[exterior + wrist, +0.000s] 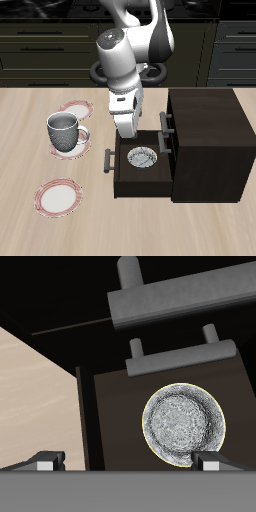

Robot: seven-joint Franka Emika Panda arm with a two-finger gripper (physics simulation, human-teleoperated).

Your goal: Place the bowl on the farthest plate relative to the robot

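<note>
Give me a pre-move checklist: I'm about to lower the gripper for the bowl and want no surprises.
1. Drawer open: ok.
2. Bowl upright in the drawer: ok.
3. Gripper above the bowl, fingers either side: not yet, the right finger is over the rim.
4. Gripper open and empty: ok.
5. Plate nearest the table's front edge is bare: ok.
6. Mug sits on another plate, away from the target: ok.

Even, soft light; sharp, low-detail renders.
I see faint shadows under the mug, a dark backdrop, no glare or blur.
</note>
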